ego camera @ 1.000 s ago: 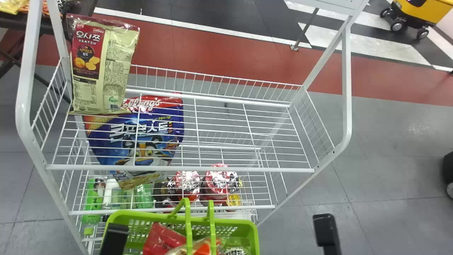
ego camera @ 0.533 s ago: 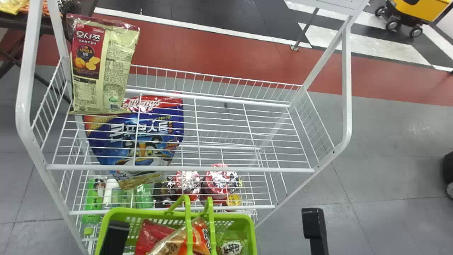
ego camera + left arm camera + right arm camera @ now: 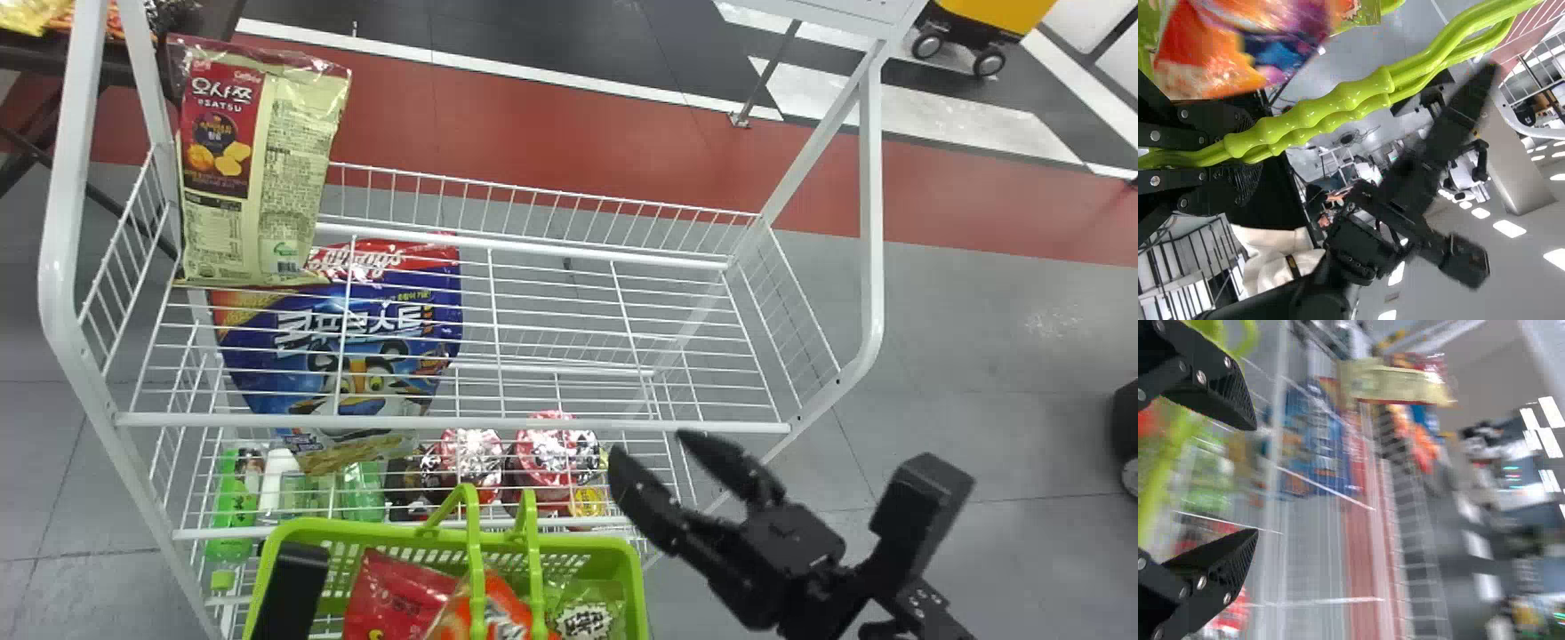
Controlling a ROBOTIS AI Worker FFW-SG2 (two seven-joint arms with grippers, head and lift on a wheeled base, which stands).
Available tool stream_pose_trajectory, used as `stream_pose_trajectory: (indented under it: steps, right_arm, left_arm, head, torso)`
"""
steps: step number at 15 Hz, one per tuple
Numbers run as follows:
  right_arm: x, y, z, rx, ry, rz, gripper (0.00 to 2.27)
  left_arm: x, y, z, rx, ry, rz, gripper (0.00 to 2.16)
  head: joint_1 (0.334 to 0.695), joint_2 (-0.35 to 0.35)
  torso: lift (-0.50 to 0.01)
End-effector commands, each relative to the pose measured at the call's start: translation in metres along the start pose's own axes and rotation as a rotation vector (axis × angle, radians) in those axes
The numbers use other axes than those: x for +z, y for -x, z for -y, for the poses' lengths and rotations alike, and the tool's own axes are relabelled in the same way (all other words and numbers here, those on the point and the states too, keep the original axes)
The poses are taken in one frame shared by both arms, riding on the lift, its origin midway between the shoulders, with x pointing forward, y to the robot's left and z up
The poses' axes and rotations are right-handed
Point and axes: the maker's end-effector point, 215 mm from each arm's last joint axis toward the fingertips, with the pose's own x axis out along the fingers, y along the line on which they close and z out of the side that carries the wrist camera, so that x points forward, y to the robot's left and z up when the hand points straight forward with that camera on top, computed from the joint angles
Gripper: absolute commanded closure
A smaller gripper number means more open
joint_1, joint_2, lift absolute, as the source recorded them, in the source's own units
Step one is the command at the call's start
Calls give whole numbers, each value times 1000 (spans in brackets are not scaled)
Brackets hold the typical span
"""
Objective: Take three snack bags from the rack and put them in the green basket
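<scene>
The cream-and-red snack bag (image 3: 258, 169) stands on the upper shelf of the white rack (image 3: 453, 422), at its left end, and it lies to the left and far from the right gripper (image 3: 653, 447). The long axis of this bag goes up and down, with a slight lean, so I think that the fingers should come to it from the near side, one at each side of its body. The right gripper is at the near right part of the rack, well apart from the bag, and its two fingers are spread with nothing between them. The left gripper (image 3: 1241, 153) is clamped around the handles (image 3: 1331, 110) of the green basket (image 3: 636, 578), near and below the rack. By side the left arm may be the nearer one, but it is occupied with the basket; therefore the right arm must probably cross leftward, above the basket. Inside the basket lie a red packet (image 3: 391, 596), an orange packet (image 3: 502, 613) and a green packet (image 3: 587, 609); whether they count among the three, I cannot say surely. The blue bag (image 3: 356, 347) is lower, under the shelf wires.
</scene>
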Motion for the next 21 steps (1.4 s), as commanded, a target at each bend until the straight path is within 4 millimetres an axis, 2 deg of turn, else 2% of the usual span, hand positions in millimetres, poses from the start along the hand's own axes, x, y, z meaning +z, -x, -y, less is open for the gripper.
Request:
stream_pose_trajectory:
  steps: [1, 2, 3, 5, 7, 10, 11, 21]
  right_arm:
    - [61, 5, -17, -30, 92, 257, 70]
    - [80, 9, -30, -51, 122, 347, 70]
    - [88, 8, -45, -69, 134, 394, 70]
    - [80, -2, -66, -74, 98, 398, 70]
    - [72, -8, -66, -88, 66, 385, 70]
    - [38, -25, -57, -106, 33, 240, 70]
    - [33, -27, -54, -109, 31, 215, 70]
    - [35, -27, -57, -86, 36, 207, 70]
  left_arm:
    - [0, 0, 1, -2, 1, -1, 1804]
    - [0, 0, 0, -1, -2, 0, 1804]
    - [-2, 0, 0, -2, 2, -1, 1804]
    - [-4, 1, 1, 5, 4, -1, 1804]
    - [-6, 3, 0, 17, 5, 7, 1804]
    - [-9, 8, -4, 45, 16, 18, 1804]
    - [-10, 9, -5, 48, 19, 20, 1804]
    - [-9, 10, -5, 54, 13, 27, 1804]
  head:
    - [695, -350]
    - [695, -350]
    - [695, -350]
    - [695, -350]
    - [695, -350]
    - [695, -350]
    - [695, -350]
    - [695, -350]
  torso:
    - [-7]
    - [-7]
    - [-7]
    - [-7]
    - [-7]
    - [-7]
    - [-7]
    - [-7]
